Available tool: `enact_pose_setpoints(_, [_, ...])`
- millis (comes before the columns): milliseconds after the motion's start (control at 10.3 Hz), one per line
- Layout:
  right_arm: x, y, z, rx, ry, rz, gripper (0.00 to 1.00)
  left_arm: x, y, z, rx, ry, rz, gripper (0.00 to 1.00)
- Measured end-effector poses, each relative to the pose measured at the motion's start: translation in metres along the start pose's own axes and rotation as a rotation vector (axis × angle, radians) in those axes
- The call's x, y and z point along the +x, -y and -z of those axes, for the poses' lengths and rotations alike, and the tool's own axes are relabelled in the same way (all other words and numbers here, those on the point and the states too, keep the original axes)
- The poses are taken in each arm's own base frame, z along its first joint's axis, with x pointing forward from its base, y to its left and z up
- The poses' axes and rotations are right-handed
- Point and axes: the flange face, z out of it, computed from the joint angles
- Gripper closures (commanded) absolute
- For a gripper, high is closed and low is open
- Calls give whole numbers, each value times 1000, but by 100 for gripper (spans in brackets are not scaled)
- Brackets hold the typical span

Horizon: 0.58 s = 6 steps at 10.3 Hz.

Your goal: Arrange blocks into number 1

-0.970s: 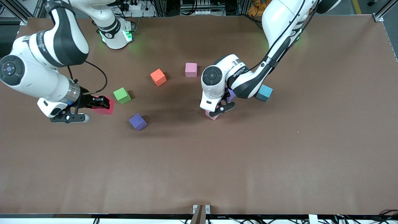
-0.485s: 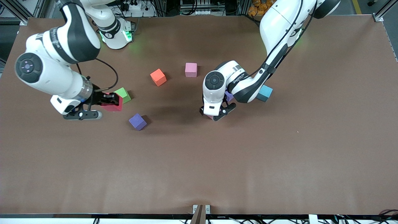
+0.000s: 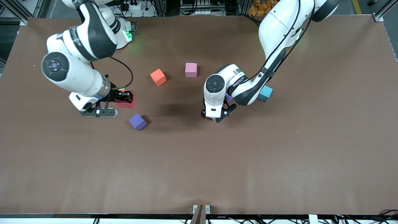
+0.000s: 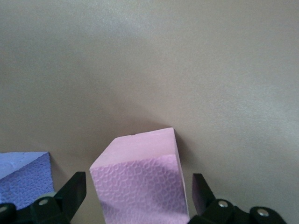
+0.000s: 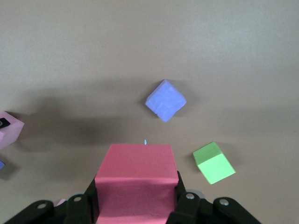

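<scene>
I've got the right gripper (image 3: 124, 99) up in the air with the red block (image 5: 134, 179) clamped square between its fingers, hanging over the table (image 3: 279, 155) just above the spot where the green cube (image 5: 214, 162) sits. From the front the green cube is almost hidden under the gripper and the red block; on the right wrist camera I can see it plainly on the table below. The loose purple block (image 3: 137, 121) lies on the table a little nearer the front camera than that spot, turned on the diagonal.

Over at the middle, my left gripper (image 3: 217, 115) is down low with its fingers spread wide, one on each side of a pink block (image 4: 140, 184). On the left wrist camera I see a gap between each finger (image 4: 70, 196) and the block's sides, so nothing is gripped there; the pink block sits on the table. Just beside it is the second purple block (image 4: 23, 172), which in the front view peeks out from under the left arm.

The other pink block (image 3: 191, 69) rests farther from the front camera, with the orange cube (image 3: 158, 77) near it toward the right arm's end. The blue cube (image 3: 265, 93) sits partly under the left arm's forearm.
</scene>
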Motion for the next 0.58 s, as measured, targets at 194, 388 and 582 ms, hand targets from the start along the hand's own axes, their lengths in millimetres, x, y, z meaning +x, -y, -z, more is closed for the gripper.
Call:
enact_pose_setpoints(194, [-2,23,-7,-5,4,-41,100,5,1,-2,1,-5,5,100])
enact_pose_setpoints(388, [-9,50,-19,-17,17,-80,100,7,0,-1,-2,-6,8,100])
enact_pose_setpoints(582, [-20,85,-36,-33,29,-104,100,10,-3,5,-20,-13,-12,100])
